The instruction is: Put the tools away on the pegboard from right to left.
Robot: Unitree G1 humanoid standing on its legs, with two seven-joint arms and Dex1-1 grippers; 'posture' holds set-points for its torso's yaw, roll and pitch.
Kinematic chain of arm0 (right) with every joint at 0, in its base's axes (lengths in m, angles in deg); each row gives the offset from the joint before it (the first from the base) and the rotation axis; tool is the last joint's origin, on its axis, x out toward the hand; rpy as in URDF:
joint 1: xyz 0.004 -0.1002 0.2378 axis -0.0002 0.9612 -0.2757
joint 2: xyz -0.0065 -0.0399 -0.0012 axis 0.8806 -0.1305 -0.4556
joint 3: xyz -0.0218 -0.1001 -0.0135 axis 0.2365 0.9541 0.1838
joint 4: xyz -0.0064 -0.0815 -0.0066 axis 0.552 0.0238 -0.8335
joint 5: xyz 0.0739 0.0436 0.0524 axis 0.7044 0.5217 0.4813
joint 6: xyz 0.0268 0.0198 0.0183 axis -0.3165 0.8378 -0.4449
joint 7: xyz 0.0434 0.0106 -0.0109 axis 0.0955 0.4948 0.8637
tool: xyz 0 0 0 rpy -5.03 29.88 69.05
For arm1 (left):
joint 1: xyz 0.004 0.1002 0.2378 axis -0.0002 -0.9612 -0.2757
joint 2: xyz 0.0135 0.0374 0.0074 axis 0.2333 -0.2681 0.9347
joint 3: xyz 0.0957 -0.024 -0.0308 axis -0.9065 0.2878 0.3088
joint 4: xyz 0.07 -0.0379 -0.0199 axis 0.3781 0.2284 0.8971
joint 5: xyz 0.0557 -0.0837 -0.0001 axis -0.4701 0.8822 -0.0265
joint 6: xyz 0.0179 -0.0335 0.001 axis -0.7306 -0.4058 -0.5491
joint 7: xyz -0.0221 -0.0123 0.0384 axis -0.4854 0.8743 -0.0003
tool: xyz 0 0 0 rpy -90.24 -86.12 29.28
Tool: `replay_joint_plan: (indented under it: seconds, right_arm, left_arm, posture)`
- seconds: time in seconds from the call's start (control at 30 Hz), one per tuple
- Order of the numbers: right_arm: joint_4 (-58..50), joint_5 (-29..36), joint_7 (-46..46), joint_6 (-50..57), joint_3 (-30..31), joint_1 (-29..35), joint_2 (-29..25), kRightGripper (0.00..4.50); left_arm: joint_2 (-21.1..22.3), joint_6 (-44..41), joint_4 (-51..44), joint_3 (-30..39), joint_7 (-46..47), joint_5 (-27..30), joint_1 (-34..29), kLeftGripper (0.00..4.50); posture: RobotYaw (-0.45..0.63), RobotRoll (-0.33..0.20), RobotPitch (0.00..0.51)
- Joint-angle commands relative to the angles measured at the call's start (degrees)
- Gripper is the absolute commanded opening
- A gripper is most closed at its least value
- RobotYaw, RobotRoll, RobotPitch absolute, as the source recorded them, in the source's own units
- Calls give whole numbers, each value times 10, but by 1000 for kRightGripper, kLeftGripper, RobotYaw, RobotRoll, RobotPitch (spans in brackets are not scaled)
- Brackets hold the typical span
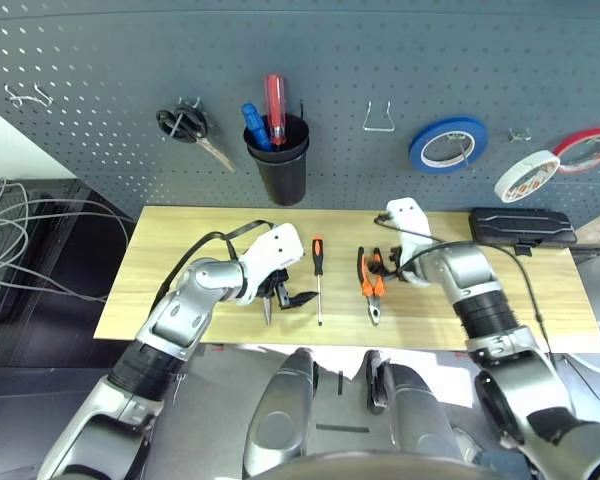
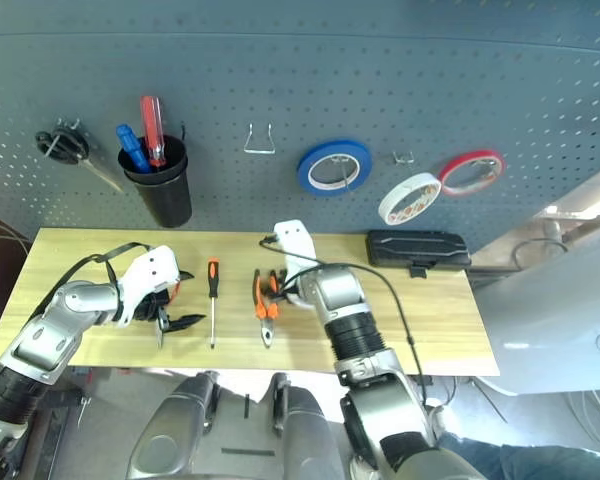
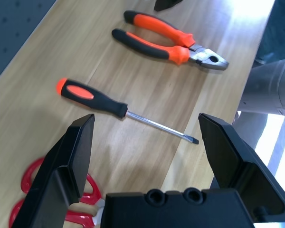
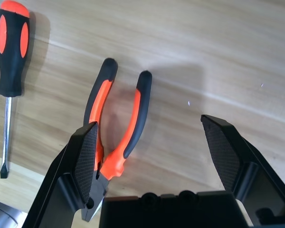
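"Silver arms [image 1: 175,318] over the table [image 1: 160,250]. Where are the scissors [image 3: 26,179]?"
"Under the left gripper [image 3: 147,116], partly behind one of its wide-apart fingers [image 3: 78,147]."
"And the screwdriver [image 3: 102,102]?"
"Between the grippers."
"The pliers [image 4: 115,164]?"
"Partly behind a finger of the right gripper [image 4: 149,119], spread wide; the white tape [image 1: 510,187] hangs on the pegboard [image 1: 560,60]."

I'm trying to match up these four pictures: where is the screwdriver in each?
Left eye: screwdriver, centre.
Right eye: left of centre.
Left wrist: middle, lying slantwise.
Right wrist: far left, upright in the picture.
Shared landmark: the orange-handled pliers.
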Motion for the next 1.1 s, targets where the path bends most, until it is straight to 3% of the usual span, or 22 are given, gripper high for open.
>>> replay_joint_plan:
  seconds: [0.03,0.07,0.17,0.4,0.7,0.9,0.97,1.1]
  right_arm:
    - [7,-2,19,-39,2,-24,-4,4227]
    - [-4,-2,23,-51,1,-24,-6,4383]
    - [-40,-8,27,-131,-13,17,-31,4227]
    - [-20,-16,4,-280,-60,90,-50,4383]
    - [178,-18,-13,-491,-123,107,-64,2376]
    - [263,-21,-20,-551,-146,84,-69,253]
    - [278,-23,-20,-560,-147,74,-69,26]
    - [285,-22,-11,-540,-140,59,-60,193]
  left_arm:
    - [-12,25,27,20,38,-4,-28,4500]
    - [-18,32,34,28,51,-4,-33,4500]
    - [-34,55,66,50,104,-13,-36,4500]
    - [-93,62,114,119,209,2,-25,4500]
    - [-129,80,171,161,281,6,-11,4500]
    - [-129,88,187,166,284,5,-4,4500]
    - [-128,92,192,166,284,4,-1,4500]
    - [-120,96,199,162,274,1,6,4500]
  posture:
    - [140,0,266]
    - [140,0,266]
    - [130,0,264]
    - [118,0,266]
    - [103,0,268]
    - [102,0,267]
    - [104,0,266]
    - [108,0,265]
